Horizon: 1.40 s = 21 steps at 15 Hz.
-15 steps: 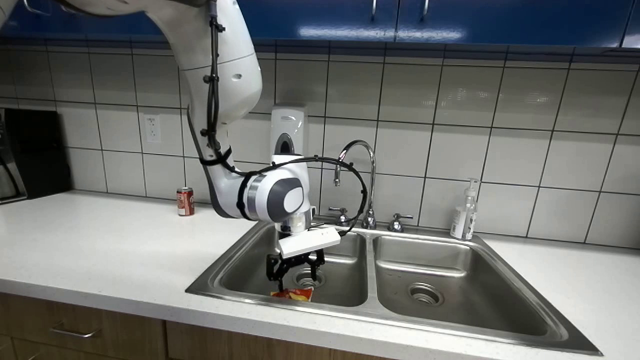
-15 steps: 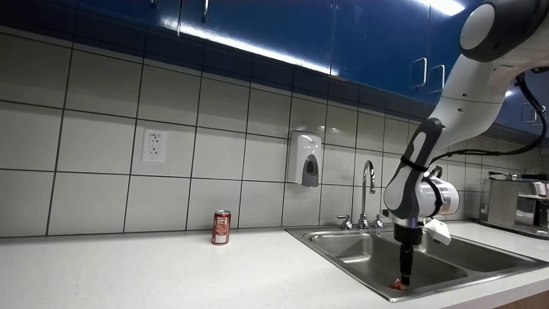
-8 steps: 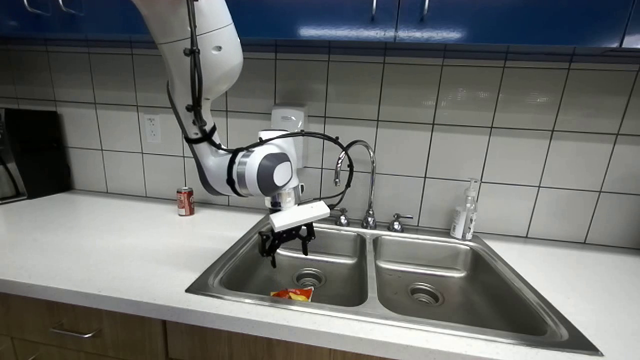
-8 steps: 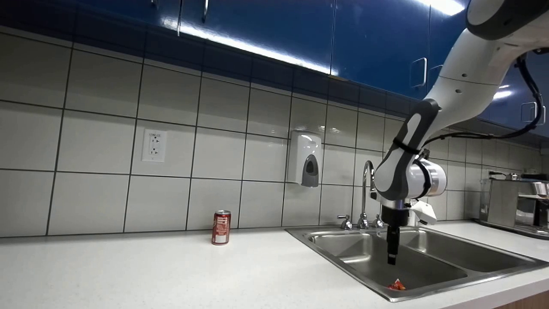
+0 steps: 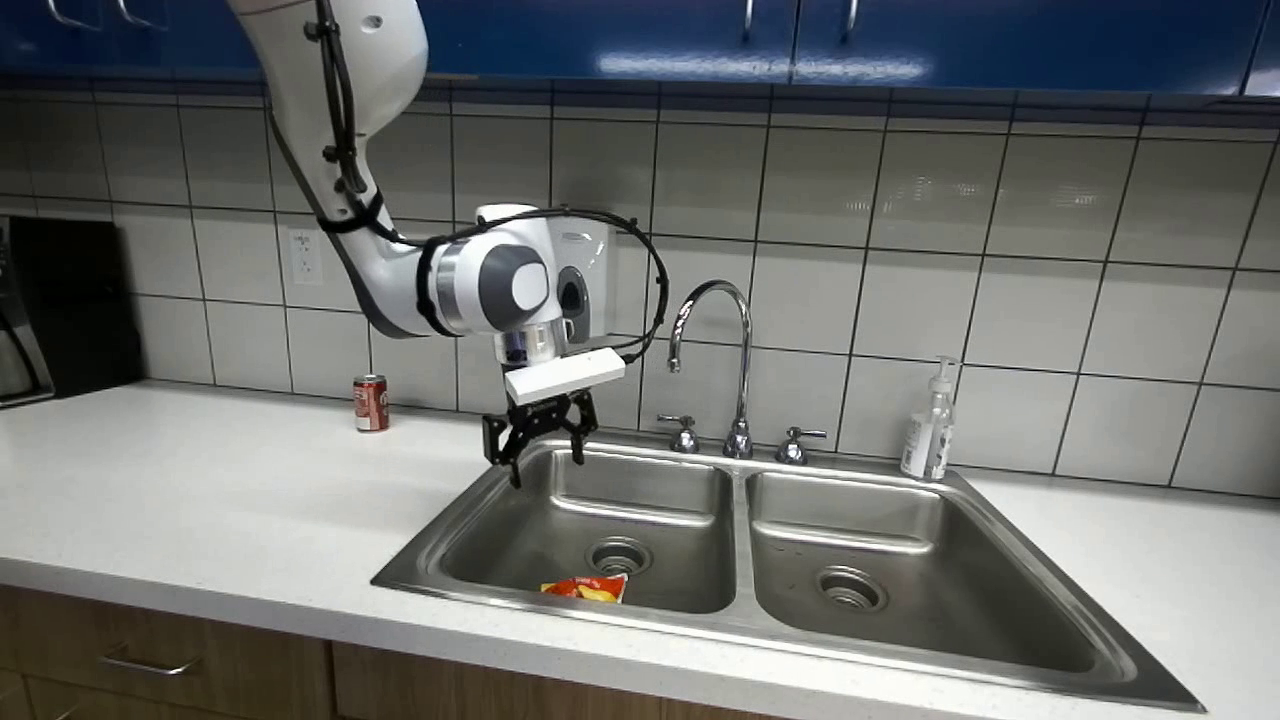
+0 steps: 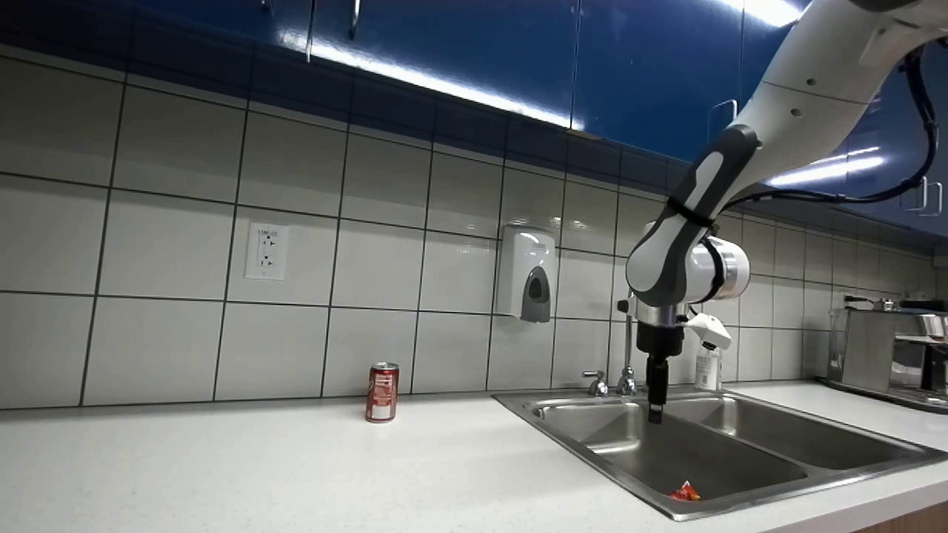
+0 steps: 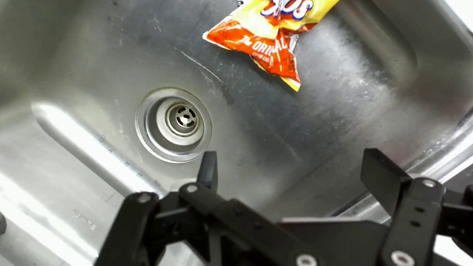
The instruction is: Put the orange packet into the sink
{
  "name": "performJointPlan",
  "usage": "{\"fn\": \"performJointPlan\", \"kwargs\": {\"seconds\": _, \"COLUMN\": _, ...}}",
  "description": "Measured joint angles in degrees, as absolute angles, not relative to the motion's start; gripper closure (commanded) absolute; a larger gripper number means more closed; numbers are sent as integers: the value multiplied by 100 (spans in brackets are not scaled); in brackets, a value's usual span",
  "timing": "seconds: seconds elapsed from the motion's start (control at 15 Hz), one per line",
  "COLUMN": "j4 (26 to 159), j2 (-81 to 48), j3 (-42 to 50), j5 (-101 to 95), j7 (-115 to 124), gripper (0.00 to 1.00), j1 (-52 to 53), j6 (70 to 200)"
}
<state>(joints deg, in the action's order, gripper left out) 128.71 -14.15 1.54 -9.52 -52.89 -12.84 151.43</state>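
Kitchen. In both exterior views: double-basin stainless-steel sink [image 5: 743,560] lower right, chrome gooseneck faucet [image 5: 744,370] at back edge, glossy blue cabinets [image 5: 640,35] across top, white tiled wall [image 5: 820,190] mid-frame, white countertop [image 5: 220,480] lower left.

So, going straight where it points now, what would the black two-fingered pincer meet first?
The pincer would probably meet the grey steel sink at its basin floor; the crinkly orange-yellow packet seems off that line, though depth is unclear.

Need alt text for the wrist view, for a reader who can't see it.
An orange and yellow packet lies in the steel sink, cut off by the top edge. The drain shows to its lower left, and the open, empty gripper is at the bottom.
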Motion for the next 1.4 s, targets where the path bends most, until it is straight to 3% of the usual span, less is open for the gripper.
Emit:
{"fn": "performJointPlan", "kwargs": {"seconds": 0.67, "j4": 12936, "j2": -625, "j3": 148, "j5": -185, "j7": -4225, "gripper": 0, "j1": -756, "j6": 13475}}
{"fn": "performJointPlan", "kwargs": {"seconds": 1.4, "j4": 13467, "j2": 243, "j3": 122, "j5": 1003, "j7": -3622, "gripper": 0, "j1": -174, "j6": 12546}}
